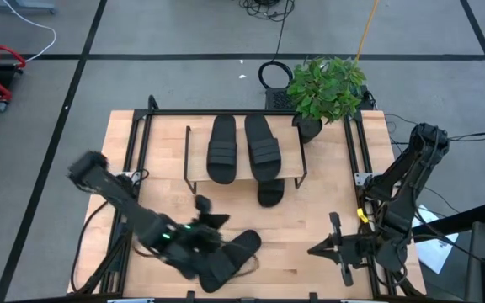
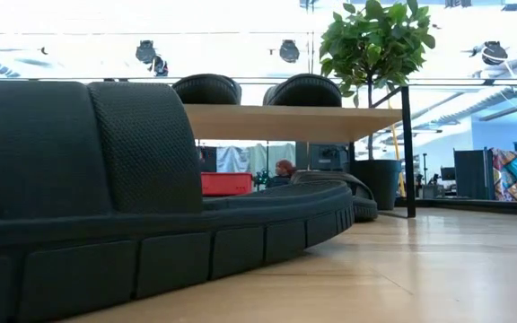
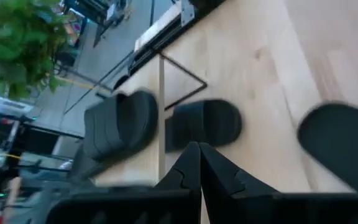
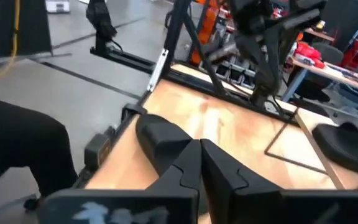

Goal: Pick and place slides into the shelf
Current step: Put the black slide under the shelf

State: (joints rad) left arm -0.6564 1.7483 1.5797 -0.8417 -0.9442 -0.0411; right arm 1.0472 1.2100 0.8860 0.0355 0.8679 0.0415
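Note:
The shelf (image 1: 289, 126) stands at the table's far middle with two black slides (image 1: 222, 150) (image 1: 263, 147) lying on its plank top. A third slide (image 1: 269, 195) lies on the table under the shelf, one end poking out at the near side. The fourth slide (image 1: 234, 252) rests sole-down on the table near the front edge and fills the low view (image 2: 106, 197). My left gripper (image 3: 199, 155) is shut and empty, raised over the table beside that slide and pointing toward the shelf. My right gripper (image 4: 199, 149) is shut and empty at the near right (image 1: 314, 250), pointing left.
A potted plant (image 1: 327, 88) stands at the shelf's far right corner. Black frame rails (image 1: 352, 160) run along the table's left and right sides. Bare wood (image 1: 310, 215) lies between the shelf and my right gripper.

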